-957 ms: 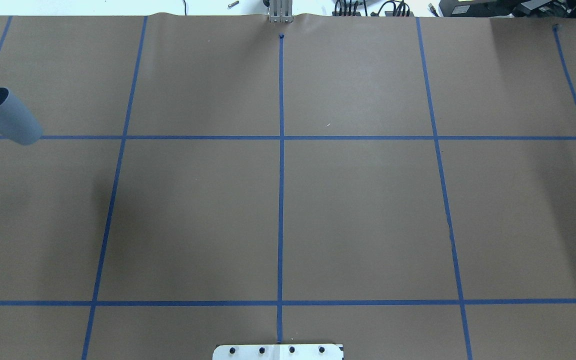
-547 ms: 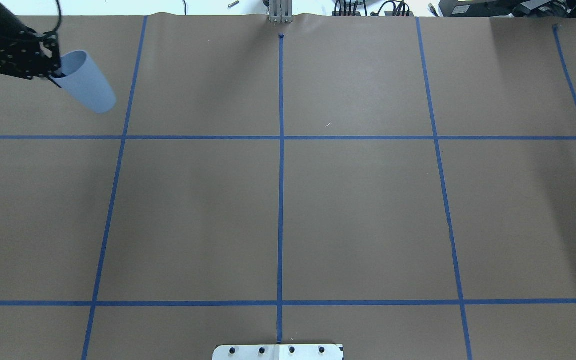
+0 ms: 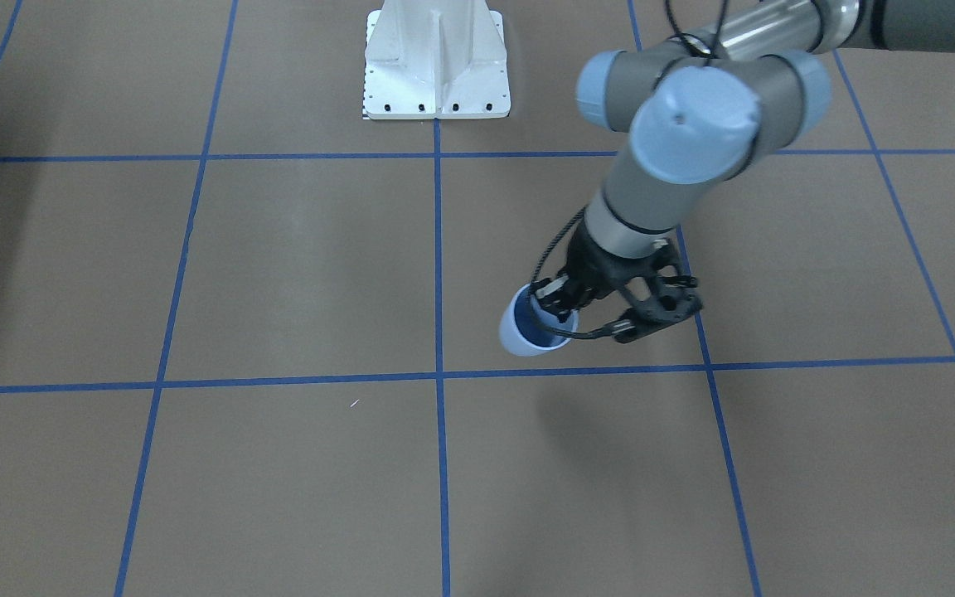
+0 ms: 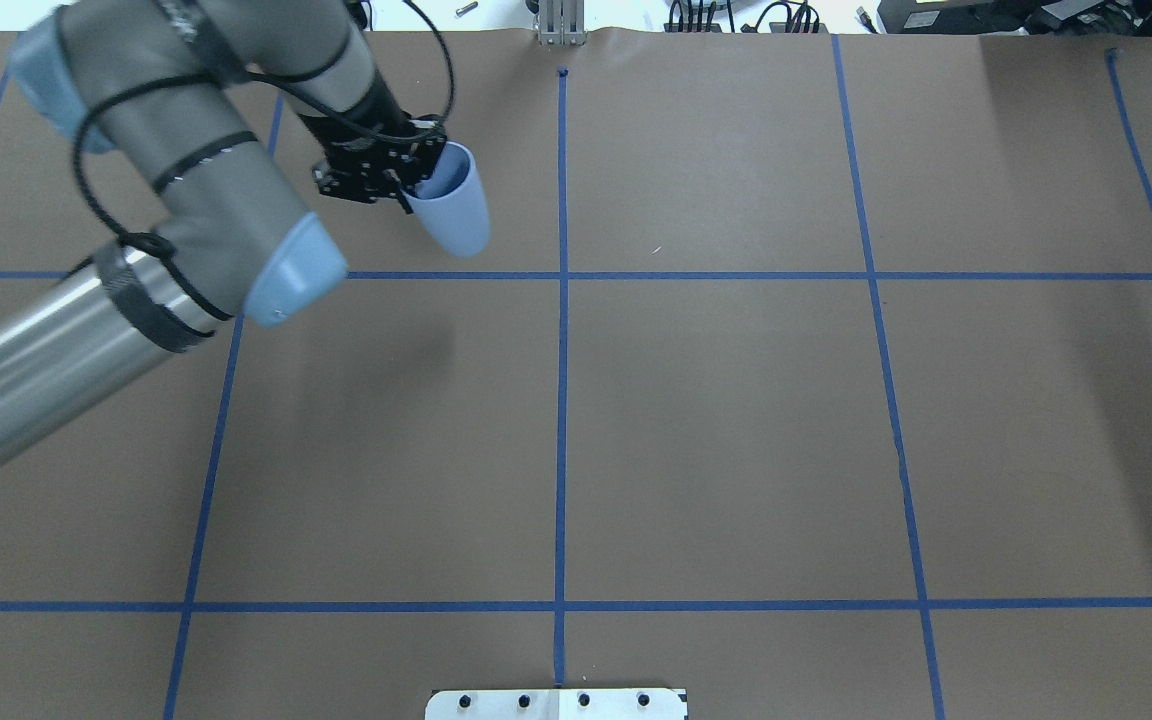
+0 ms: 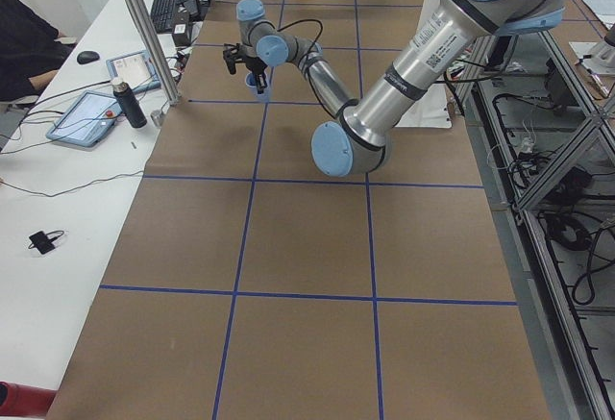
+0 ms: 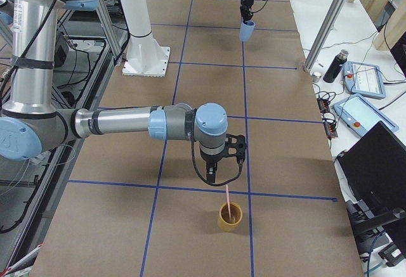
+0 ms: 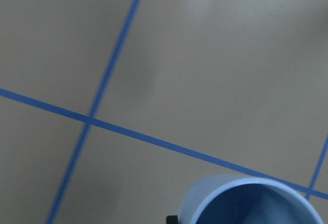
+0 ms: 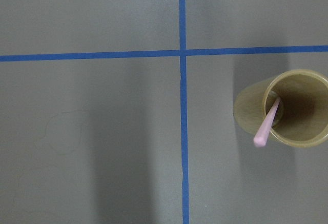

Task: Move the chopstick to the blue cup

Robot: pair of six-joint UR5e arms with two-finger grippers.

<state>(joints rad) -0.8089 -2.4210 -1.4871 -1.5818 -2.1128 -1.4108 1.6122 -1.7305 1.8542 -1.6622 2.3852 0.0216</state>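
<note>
Left arm is stretched out over the brown-papered table (image 4: pixel 736 400). The left gripper (image 4: pixel 414 185) pinches the blue cup (image 4: pixel 458 215) at its rim, one finger inside the mouth and the other outside against the wall. The cup hangs from the fingers, tilted, with its base pointing away from the wrist. It is clear of the table, and its shadow (image 3: pixel 585 414) falls apart from it on the paper. From the front, the darker blue inside shows. The cup is over the square just on the robot's side of a blue tape line (image 3: pixel 278 383). The left wrist camera catches only the cup's mouth at the bottom edge, with crossed tape lines on the paper beyond.

The chopstick (image 6: pixel 227 196) is well apart from the blue cup, at the table's other end. It stands slanted in a tan cup (image 6: pixel 230 220), lower end inside, upper end leaning out over the rim. In the right wrist view, cup and stick sit at the right side of the picture, beside a tape cross.

The right gripper (image 6: pixel 219 166) hangs above the paper, just beside the tan cup and higher than it. The chopstick's top is well below the fingers, and does not touch them. This gripper is open, its fingers spread.

The white robot base (image 3: pixel 436 66) stands at the table's far edge.
</note>
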